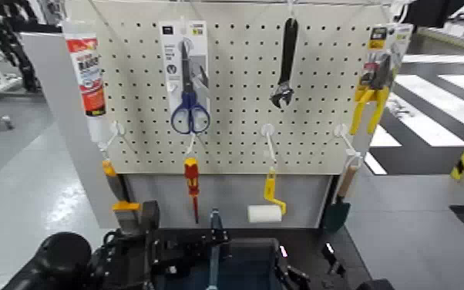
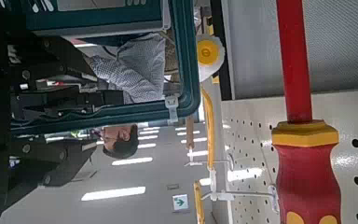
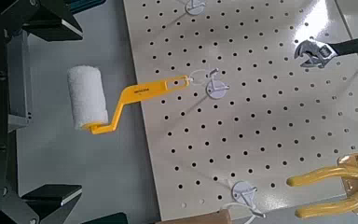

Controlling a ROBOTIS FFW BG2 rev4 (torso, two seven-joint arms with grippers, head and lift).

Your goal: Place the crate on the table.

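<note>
Sitting between the left tool and right tool, both open and empty, is the crate.

In the head view, the bottom edge cuts off the crate and the black tabletop; the robot's left arm partly hides both. In the left wrist view, the screwdriver runs out at both ends, and the crate covers part of a person. The right wrist view's edge crops the wrench and pliers. The glue tube's smallest print is too small to read.
</note>
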